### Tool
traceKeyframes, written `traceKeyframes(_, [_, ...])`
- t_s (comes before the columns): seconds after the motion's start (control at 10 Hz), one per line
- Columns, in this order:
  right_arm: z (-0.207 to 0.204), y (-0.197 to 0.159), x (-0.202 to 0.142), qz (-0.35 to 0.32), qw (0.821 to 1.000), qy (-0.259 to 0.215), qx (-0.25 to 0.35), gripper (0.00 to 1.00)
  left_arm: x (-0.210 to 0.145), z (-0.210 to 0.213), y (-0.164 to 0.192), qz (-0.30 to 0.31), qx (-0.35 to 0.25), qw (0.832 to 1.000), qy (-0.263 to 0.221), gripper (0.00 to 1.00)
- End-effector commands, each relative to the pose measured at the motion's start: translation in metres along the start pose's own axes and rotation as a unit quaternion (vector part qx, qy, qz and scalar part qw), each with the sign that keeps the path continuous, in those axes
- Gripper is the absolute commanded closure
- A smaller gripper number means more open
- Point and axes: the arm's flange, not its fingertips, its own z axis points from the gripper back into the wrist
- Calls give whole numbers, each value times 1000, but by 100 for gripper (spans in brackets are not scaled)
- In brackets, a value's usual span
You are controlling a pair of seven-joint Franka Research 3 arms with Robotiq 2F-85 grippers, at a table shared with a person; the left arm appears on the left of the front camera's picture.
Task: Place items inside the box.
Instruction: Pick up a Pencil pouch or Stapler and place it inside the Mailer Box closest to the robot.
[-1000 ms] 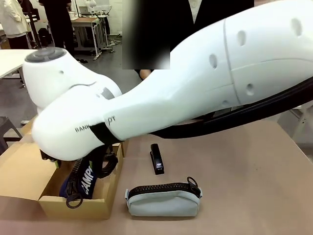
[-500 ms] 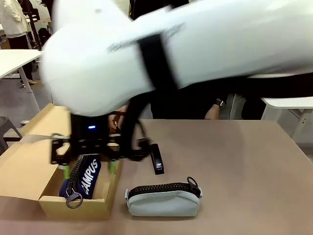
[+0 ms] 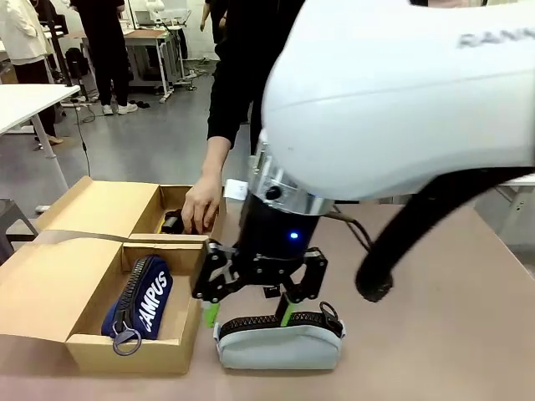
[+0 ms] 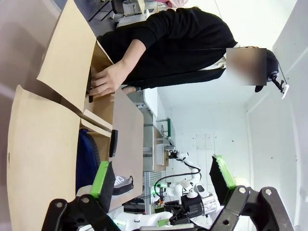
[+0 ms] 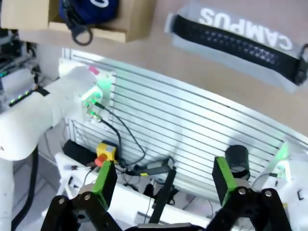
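Observation:
My right gripper (image 3: 248,315) hangs open high above the pale grey-blue pouch (image 3: 280,349), which lies on the table beside the cardboard box (image 3: 125,355). In the right wrist view that gripper (image 5: 163,178) is open, with the grey pouch (image 5: 240,36) beyond it. The navy "CAMPUS" pouch (image 3: 142,301) lies in the box's front compartment. A person's hand (image 3: 201,205) rests on a black stapler (image 3: 173,223) in the back compartment. The left wrist view shows my open left gripper (image 4: 161,175), the box (image 4: 62,62), the hand (image 4: 108,79) and a second stapler (image 4: 113,143) on the table. The utility knife is out of view.
The box's flaps (image 3: 38,284) lie spread to the left. The bare table (image 3: 435,317) stretches to the right of the grey pouch. The person stands at the far side, an arm reaching down into the box.
My right gripper rose from above the navy pouch in the box and swung right to above the grey pouch. The person's hand has come into the back compartment.

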Motion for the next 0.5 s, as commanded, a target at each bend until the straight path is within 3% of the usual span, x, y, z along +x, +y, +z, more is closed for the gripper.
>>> traceKeyframes(0.0, [-7,27,25,13,1000,20,2,0,-2,0,0,-9,-11,1000,-3,0])
traceKeyframes(0.1, [0,0,0,0,1000,0,0,0,-2,0,0,-9,-11,1000,-3,0])
traceKeyframes(0.2, [11,-19,14,-40,998,-1,44,0,-2,0,0,-9,-11,1000,-3,0])
traceKeyframes(0.4, [62,-101,7,-95,984,-39,148,0,-2,0,0,-9,-11,1000,-3,0])
